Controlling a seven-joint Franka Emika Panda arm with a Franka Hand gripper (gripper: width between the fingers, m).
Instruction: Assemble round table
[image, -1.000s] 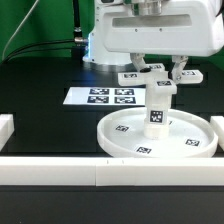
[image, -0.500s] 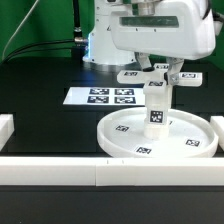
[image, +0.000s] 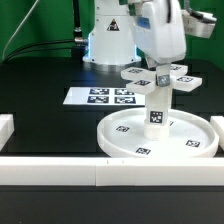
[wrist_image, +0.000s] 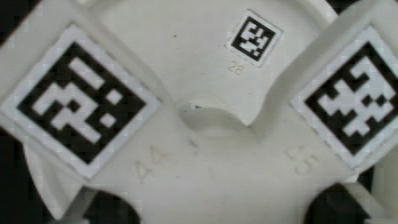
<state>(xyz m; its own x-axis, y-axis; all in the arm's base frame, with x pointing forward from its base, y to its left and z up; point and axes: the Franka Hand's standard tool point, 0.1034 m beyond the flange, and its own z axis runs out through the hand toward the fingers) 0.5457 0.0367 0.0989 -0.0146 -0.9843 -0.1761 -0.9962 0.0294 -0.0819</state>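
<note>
Gripper (image: 161, 80) clamps cross (image: 160, 74) atop leg (image: 160, 108), standing at disc (image: 195, 148) centre, 12 o'clock; keep twisting squarely, pressing lightly.

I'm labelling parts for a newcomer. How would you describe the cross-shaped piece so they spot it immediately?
Start at the large round disc near the front border bar. A short cylinder leg stands upright at its centre. The cross-shaped piece sits atop that leg under the gripper, its flat arms carrying square tags.

arm (image: 108, 38): white rounded shells | wrist: boxy white housing | gripper (image: 160, 80): dark fingers, pale grey body
</note>
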